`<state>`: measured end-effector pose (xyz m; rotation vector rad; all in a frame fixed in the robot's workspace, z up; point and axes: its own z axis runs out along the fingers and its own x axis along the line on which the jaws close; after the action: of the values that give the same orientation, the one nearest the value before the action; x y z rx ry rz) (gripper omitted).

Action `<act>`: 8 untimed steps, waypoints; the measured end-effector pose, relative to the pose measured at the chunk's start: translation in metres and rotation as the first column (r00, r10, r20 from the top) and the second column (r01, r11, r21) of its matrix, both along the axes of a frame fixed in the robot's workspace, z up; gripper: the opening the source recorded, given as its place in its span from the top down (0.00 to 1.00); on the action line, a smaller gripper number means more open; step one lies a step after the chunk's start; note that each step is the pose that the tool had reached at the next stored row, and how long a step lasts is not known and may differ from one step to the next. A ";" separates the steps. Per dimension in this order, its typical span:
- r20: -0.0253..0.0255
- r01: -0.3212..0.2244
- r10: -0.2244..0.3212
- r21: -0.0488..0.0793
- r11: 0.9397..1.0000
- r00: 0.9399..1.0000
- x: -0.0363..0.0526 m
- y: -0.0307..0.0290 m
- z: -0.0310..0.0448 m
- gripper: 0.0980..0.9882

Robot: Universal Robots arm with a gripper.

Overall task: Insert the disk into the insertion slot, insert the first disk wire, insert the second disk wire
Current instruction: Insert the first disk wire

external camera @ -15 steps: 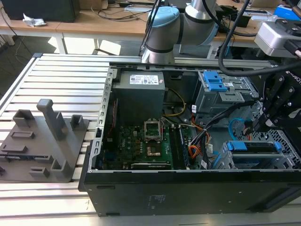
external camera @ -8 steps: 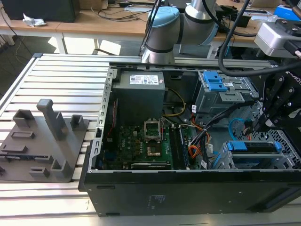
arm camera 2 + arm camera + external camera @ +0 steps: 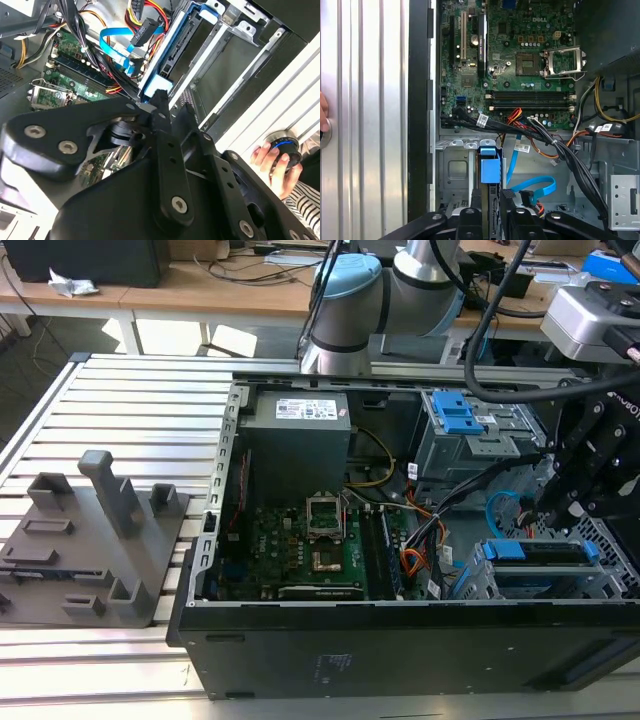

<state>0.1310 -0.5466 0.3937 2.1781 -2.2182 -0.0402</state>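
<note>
1 disk [image 3: 540, 552] stands on its long edge in the slot [image 3: 500, 585], the low grey perforated cage in the corner of the open case [image 3: 400, 655] at the exterior view's right. A bright blue carrier frames the disk: a blue rail runs along its upper edge, and a blue tab caps the end nearest the board [image 3: 320, 540]. In the second wrist view the disk [image 3: 176, 47] shows a thin dark side with a connector strip between blue rails. The slot [image 3: 240, 55] appears there as bare grey sheet-metal walls beside it. The gripper [image 3: 562, 523] reaches down from above and is nearly closed, clear of the disk. In the first wrist view its 2 black fingers [image 3: 476, 202] hover by the disk [image 3: 489, 170], touching neither face, near the tab. A blue cable [image 3: 536, 186] loops just beside the disk, among black and orange wires that cross from the board. Outside the case, a hand [image 3: 277, 170] rests on a round knob [image 3: 286, 144] with a blue ring, on the ribbed table [image 3: 130, 400].
</note>
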 end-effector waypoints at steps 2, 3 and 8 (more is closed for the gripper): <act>0.000 0.000 0.000 0.000 1.000 1.000 0.0000 0.0000 0.0000 0.77; 0.000 0.000 0.000 0.000 1.000 1.000 0.0008 0.0001 -0.0001 0.77; -0.006 0.001 -0.001 0.000 1.000 1.000 0.0186 0.0098 -0.0055 0.77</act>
<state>0.1496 -0.5368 0.3882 2.1743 -2.2155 -0.0469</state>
